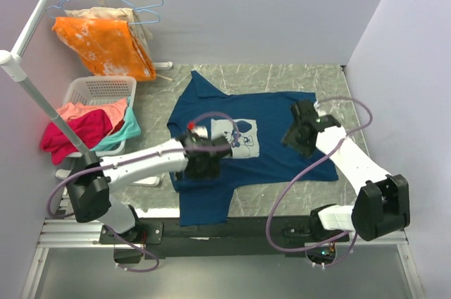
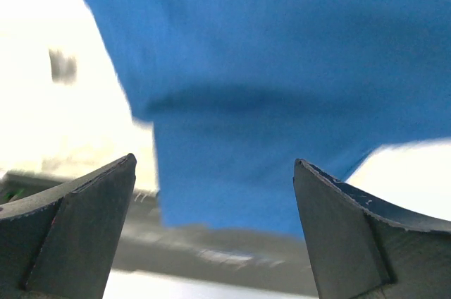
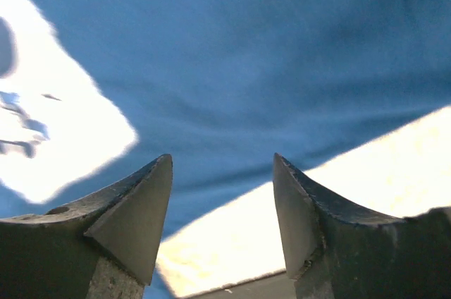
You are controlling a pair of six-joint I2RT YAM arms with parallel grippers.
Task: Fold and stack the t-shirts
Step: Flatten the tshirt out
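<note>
- Position: the t-shirt, navy, lies spread flat at the middle of the table with its pale print facing up.
- It seems to lie sideways, neck toward the left of the frame and hem toward the right, so its long axis would run left to right.
- One sleeve points to the upper left. The other reaches to the lower centre and appears to hang over the near table edge.
- The left gripper hovers over the cloth just left of the print, beside that lower sleeve. Its wrist view shows the jaws spread wide and empty, with blue cloth ahead.
- The right gripper hovers over the right half, toward the hem. Its jaws are moderately apart with nothing between them. The shirt's edge runs diagonally just ahead, and bare table shows at the lower right of its wrist view.
- Each arm is nearer its own end of the shirt. A fold across the long axis would likely have the right arm take the hem edge and the left the neck-and-sleeve side.
</note>
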